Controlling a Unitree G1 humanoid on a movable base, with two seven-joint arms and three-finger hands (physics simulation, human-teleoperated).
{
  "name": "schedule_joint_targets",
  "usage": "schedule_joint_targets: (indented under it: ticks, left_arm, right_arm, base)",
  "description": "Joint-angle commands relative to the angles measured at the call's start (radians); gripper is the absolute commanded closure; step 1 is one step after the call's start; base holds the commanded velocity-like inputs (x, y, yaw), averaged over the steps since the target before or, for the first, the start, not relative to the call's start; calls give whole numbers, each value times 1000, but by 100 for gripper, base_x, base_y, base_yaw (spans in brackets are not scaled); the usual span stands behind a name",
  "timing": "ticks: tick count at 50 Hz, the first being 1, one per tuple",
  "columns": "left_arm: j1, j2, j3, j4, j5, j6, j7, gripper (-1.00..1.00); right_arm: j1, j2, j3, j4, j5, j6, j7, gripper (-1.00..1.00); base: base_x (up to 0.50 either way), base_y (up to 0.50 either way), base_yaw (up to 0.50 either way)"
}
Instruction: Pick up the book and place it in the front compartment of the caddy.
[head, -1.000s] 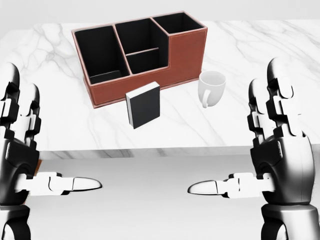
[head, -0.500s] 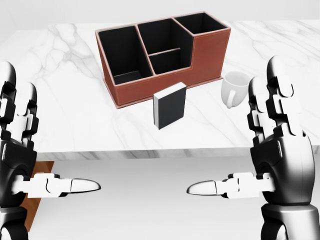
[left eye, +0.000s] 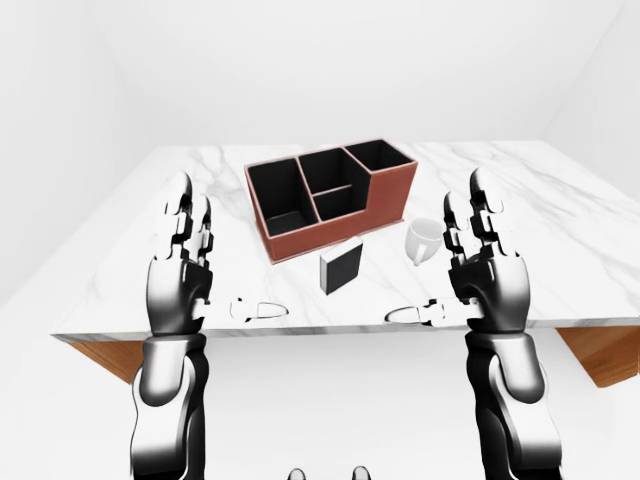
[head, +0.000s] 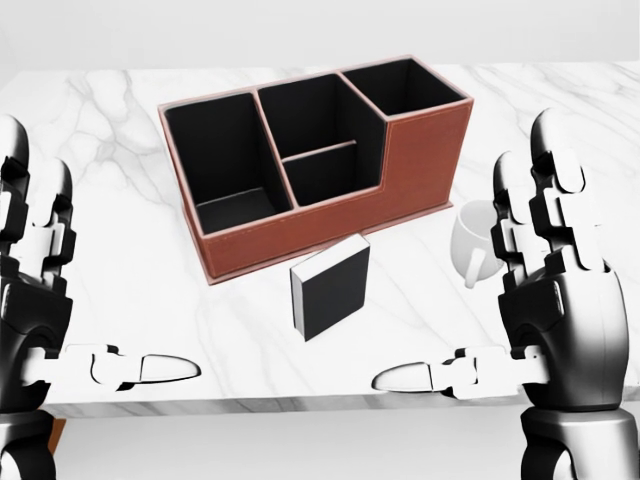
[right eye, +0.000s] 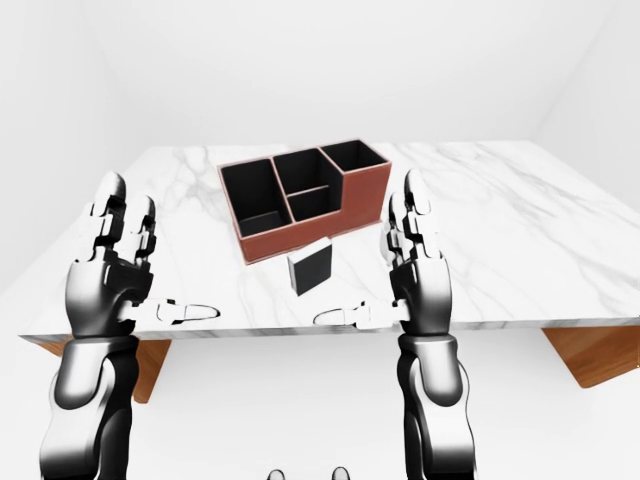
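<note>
A black book (head: 332, 288) with a white page edge stands upright on the marble table (head: 120, 250), just below the caddy's low wall in the head view. The brown caddy (head: 335, 218) has black compartments: one at the left, a split middle, and a taller one at the upper right. My left hand (head: 40, 290) is raised at the left edge, open, with the thumb pointing inward. At the right edge my right hand (head: 540, 290) is held the same way, open. Both hands are apart from the book and hold nothing.
A white mug (head: 472, 240) stands right of the book, partly hidden behind my right hand's fingers (head: 553, 170). The table's near edge (left eye: 320, 330) runs across just below my thumbs. Wooden table sides (left eye: 600, 352) show beneath its corners.
The whole picture has shifted: the camera has come nearer the table, so caddy, book and mug look bigger and lower. My hands keep their raised, open pose.
</note>
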Motion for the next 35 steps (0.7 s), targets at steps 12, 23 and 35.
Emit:
schedule_joint_targets:
  ticks: [12,23,35]
  left_arm:
    - [-3,1,2,-11,-5,0,-1,-100]
    - [-3,1,3,-13,-5,0,0,-100]
    - [-3,0,-1,-9,-4,0,-1,-100]
  right_arm:
    - [6,2,1,6,1,0,5,-100]
    - [6,-5,14,10,-39,0,-3,-100]
    - [-1,2,5,11,-23,0,2,-100]
  base:
    - [37,-3,0]
    - [0,28,0]
    - [0,0,0]
